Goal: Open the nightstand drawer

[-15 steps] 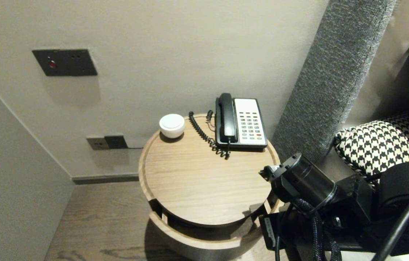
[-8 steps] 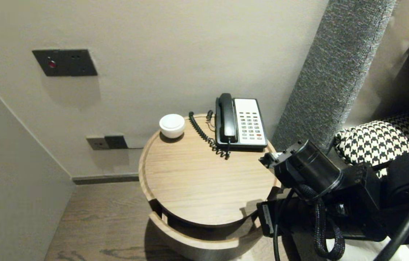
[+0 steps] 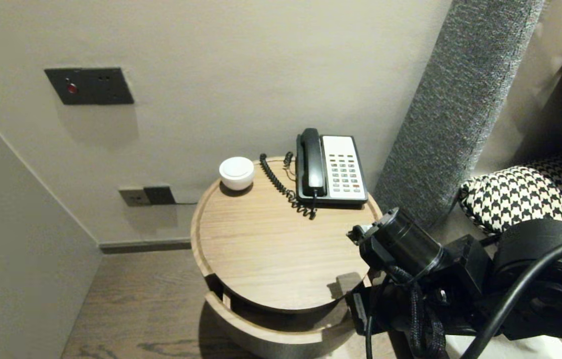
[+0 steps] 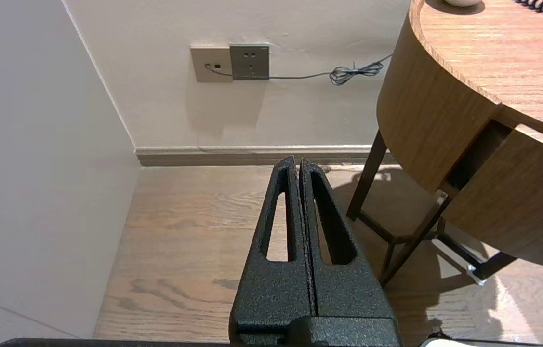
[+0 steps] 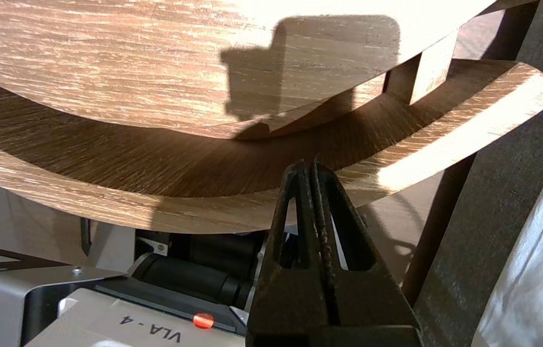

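Observation:
A round wooden side table (image 3: 271, 249) carries a black and white desk phone (image 3: 330, 169) with a coiled cord (image 3: 281, 187) and a small white round puck (image 3: 236, 172). My right arm (image 3: 400, 244) hangs at the table's near right edge. In the right wrist view my right gripper (image 5: 311, 164) is shut and empty, its tips just short of the rim of the curved lower shelf (image 5: 444, 130) under the tabletop (image 5: 107, 62). My left gripper (image 4: 296, 161) is shut and empty. It is parked low over the wood floor, left of the table (image 4: 493, 58).
A dark switch panel (image 3: 89, 86) and a wall socket (image 3: 147, 196) with a cable sit on the wall behind. A grey padded headboard (image 3: 460, 99) and a houndstooth pillow (image 3: 520, 194) close in on the right. My own base (image 5: 107, 318) lies below the shelf.
The right wrist lifted a little, then dropped back and shifted slightly left toward the table's edge. Its shadow on the tabletop moved with it. Everything else stayed still.

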